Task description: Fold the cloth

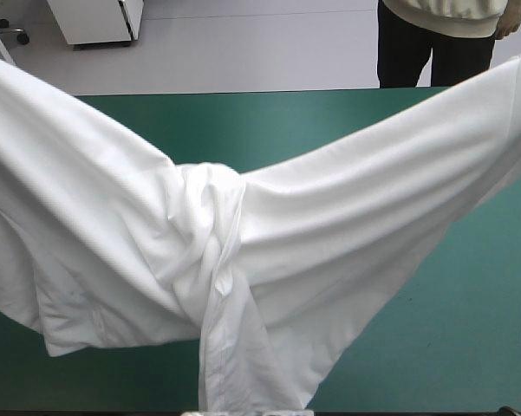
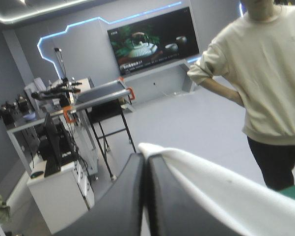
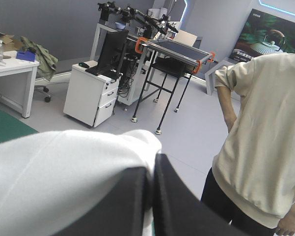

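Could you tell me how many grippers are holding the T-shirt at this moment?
2. The left gripper is shut on one raised end of the T-shirt, the right gripper on the other; its middle sags between them.

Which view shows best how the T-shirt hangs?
The high view: the T-shirt stretches across it, sagging to a twisted bunch. Wrist views show only an edge in the left pincer and right pincer.
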`<state>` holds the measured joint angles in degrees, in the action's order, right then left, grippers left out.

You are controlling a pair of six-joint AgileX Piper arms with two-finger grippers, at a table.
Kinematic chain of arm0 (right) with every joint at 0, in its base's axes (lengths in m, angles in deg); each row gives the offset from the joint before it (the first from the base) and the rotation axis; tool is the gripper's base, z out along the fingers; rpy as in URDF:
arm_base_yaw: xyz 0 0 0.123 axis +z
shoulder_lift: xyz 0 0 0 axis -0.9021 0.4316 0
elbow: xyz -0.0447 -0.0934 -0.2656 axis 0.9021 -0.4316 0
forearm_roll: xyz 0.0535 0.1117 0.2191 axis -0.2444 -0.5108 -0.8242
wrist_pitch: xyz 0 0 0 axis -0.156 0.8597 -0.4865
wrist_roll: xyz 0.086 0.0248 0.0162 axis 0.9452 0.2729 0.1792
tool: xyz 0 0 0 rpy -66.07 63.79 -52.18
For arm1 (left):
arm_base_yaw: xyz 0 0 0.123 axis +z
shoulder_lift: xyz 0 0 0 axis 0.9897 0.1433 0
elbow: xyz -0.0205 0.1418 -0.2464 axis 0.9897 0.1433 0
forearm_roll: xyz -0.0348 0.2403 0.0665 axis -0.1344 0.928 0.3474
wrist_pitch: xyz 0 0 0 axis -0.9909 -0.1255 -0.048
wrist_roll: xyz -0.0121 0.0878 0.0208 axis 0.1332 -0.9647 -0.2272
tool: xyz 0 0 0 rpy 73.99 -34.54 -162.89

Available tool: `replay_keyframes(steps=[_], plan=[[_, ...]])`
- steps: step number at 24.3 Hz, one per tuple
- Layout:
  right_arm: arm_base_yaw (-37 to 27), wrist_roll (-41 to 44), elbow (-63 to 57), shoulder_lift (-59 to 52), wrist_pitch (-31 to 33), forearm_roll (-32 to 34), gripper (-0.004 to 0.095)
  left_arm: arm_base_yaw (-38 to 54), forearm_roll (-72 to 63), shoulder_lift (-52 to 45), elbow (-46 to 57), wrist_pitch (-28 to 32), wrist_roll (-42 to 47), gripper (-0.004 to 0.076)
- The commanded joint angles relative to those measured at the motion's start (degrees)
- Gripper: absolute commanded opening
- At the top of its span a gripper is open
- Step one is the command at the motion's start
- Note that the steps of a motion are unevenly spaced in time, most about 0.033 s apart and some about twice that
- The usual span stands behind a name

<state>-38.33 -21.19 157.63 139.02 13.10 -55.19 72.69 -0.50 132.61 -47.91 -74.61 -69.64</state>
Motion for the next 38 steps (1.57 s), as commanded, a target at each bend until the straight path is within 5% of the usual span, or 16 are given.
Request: replay_keyframes(steps=[1,8,13,18,25,32,38], plan=[[-0.32,0.98,-1.7,1.09,-0.5,0.5,-0.0013,0.04,-0.22,0.57,4.33,1.42,0.75,-0.0009],[-0.32,6.43,-19.1,1.19,-1.09,1.51,-0.0013,0.04,-1.08,0.57,27.57,0.96,2.61,-0.0009],[-0.32,10.96,-36.66,1.34,-6.98,1.55,-0.0013,0.04,-1.93,0.8,45.28,9.25,3.75,-0.0009],[-0.96,14.1,-52.08,5.07,-19.37,5.01,-0.0013,0.04,-1.93,4.76,58.81,20.82,4.96,-0.0009],[-13.25,12.55,-51.52,20.87,-37.21,5.39,-0.0017,0.04,-1.98,18.72,60.75,46.38,5.91,-0.0009],[-21.11,0.41,-41.49,36.85,-39.36,-7.46,-0.0017,0.04,-2.45,35.65,56.94,55.3,6.43,-0.0009],[-21.63,-1.06,-37.23,43.32,-39.48,-9.29,0.0023,0.04,-2.59,39.9,55.94,58.02,6.43,-0.0008]])
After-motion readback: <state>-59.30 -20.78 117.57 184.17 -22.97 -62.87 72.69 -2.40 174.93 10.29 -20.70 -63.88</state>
